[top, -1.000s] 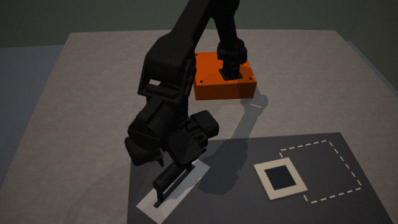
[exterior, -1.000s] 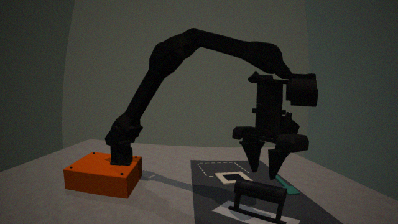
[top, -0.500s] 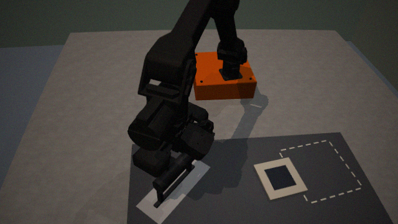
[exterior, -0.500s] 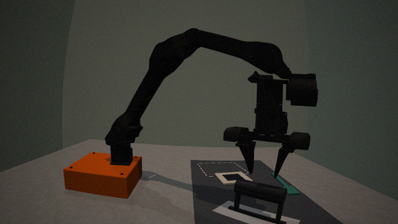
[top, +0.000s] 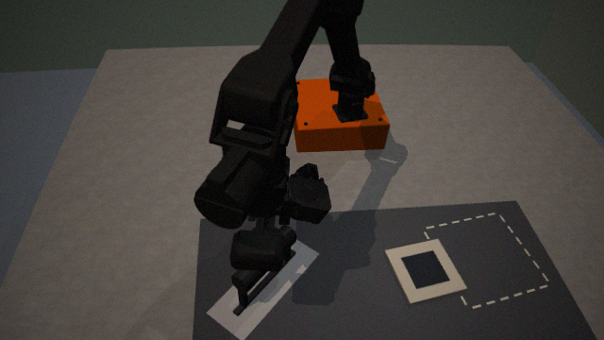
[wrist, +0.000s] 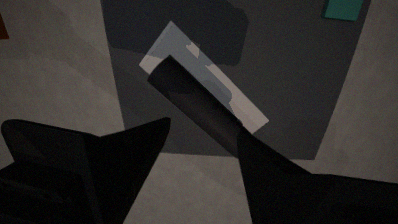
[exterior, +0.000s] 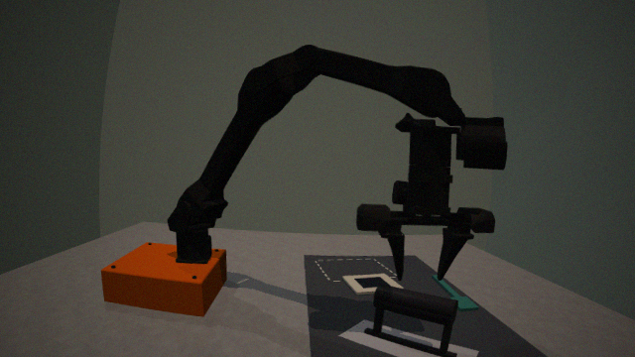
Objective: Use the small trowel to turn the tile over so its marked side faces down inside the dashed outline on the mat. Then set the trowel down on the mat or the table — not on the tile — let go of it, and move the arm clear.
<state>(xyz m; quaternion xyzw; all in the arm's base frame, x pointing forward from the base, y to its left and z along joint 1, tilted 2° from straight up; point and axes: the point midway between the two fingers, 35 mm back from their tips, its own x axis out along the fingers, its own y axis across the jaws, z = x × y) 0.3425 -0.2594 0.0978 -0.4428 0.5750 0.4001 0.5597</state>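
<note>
The trowel has a pale flat blade on the mat and a raised dark handle. The tile lies flat, its dark marked square facing up. It overlaps the left side of the dashed outline in the top view. My gripper is open and empty, pointing down above the trowel. In the wrist view the handle runs diagonally, and the right finger covers its lower end. The fingertips are hard to make out in the top view.
A flat teal tool lies on the mat; it is out of frame in the top view. The arm stands on an orange base block behind the mat on the table.
</note>
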